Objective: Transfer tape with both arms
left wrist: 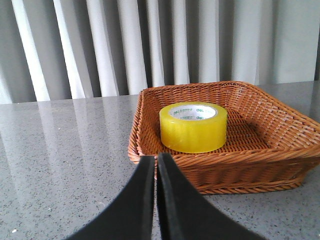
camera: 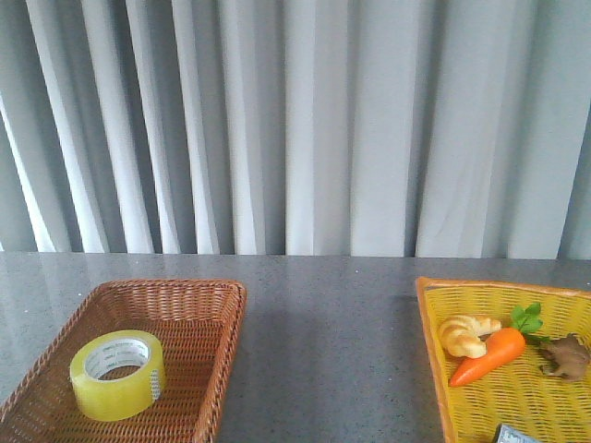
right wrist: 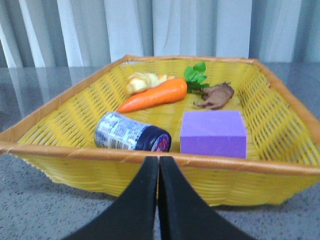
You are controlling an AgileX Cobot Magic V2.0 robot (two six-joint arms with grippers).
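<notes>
Left gripper (left wrist: pixel 156 165): fingers pressed together, nothing between them; it sits just outside the brown basket (left wrist: pixel 280 107), aimed at the tape.
Right gripper (right wrist: pixel 159 167): fingers likewise clenched on nothing, just outside the yellow basket (right wrist: pixel 60 107).
Tape (camera: pixel 117 375): a yellow roll lying flat on the floor of the brown basket, toward its near-left part, clear of both grippers.
Progress: the roll rests in the brown basket and neither arm holds it. That fits a roll waiting to be carried over to the yellow basket, or one already delivered here from it; the pictures do not settle which.
Brown basket: holds the tape alone.
Yellow basket: right of the brown basket across bare table (camera: pixel 323 332); holds a carrot (camera: pixel 489 356), a croissant (camera: pixel 468 334), a brown animal toy (camera: pixel 565 356), a purple block (right wrist: pixel 213 132) and a jar (right wrist: pixel 131 138) on its side.
</notes>
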